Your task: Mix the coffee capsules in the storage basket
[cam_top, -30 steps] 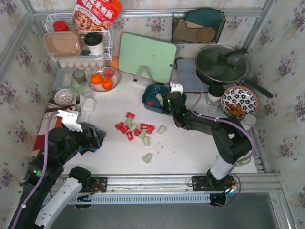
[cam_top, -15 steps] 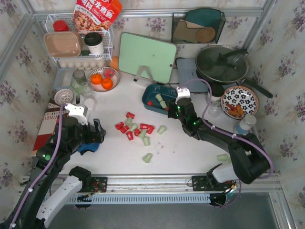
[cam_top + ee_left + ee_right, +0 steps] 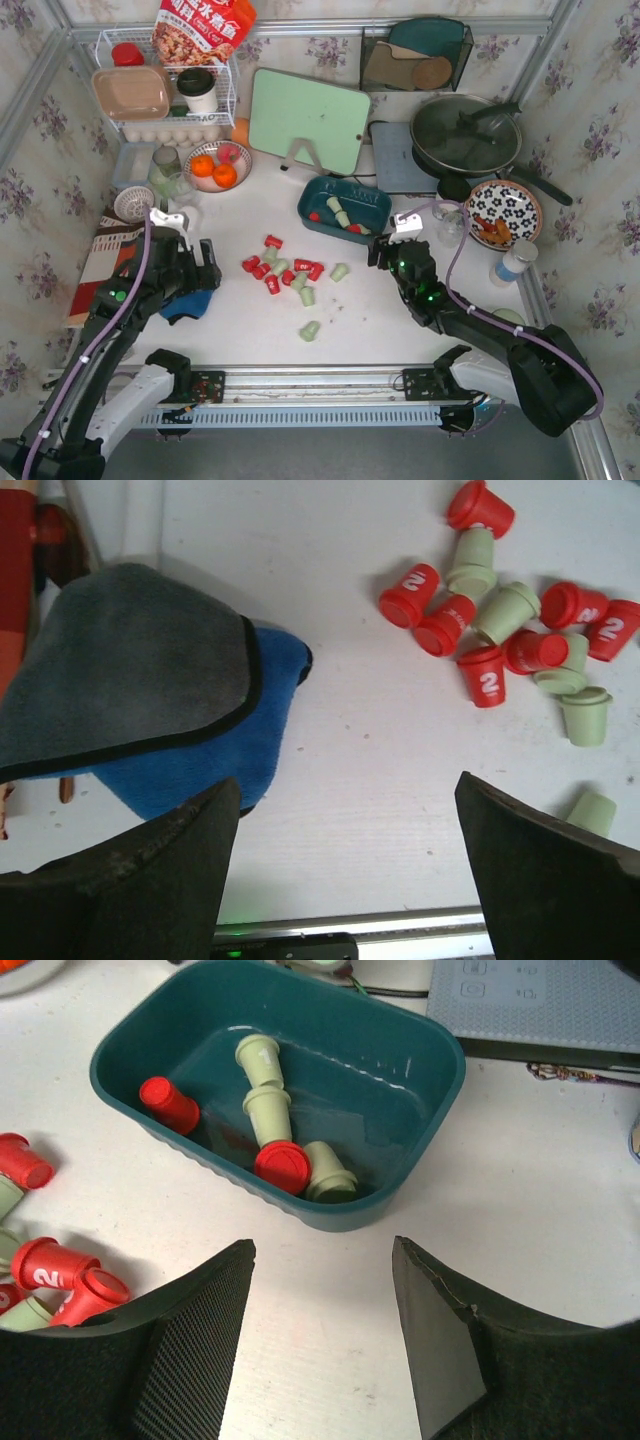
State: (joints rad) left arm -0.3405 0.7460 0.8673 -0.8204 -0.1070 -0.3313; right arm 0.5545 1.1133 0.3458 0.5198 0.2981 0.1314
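The teal storage basket (image 3: 312, 196) stands mid-table and holds several coffee capsules (image 3: 268, 1110), red and pale green. Its near wall (image 3: 335, 1215) lies just beyond my right gripper (image 3: 323, 1243), which is open, empty and clear of the rim. In the top view that right gripper (image 3: 380, 250) sits to the basket's near right. A loose cluster of red and green capsules (image 3: 285, 270) lies on the white table, with one green capsule (image 3: 310, 330) apart, nearer me. My left gripper (image 3: 348, 785) is wide open over bare table; the cluster (image 3: 500, 630) is ahead to its right.
A blue cloth (image 3: 200, 760) with a grey one (image 3: 130, 680) on it lies by my left gripper (image 3: 208, 268). At the back stand a green cutting board (image 3: 305, 120), fruit bowl (image 3: 217, 165), wire rack (image 3: 165, 90) and pan (image 3: 465, 135). A patterned plate (image 3: 503, 212) sits right.
My right gripper has drawn back out of the basket toward the near right, its jaws a little wider. My left arm has come down a little, still beside the blue cloth.
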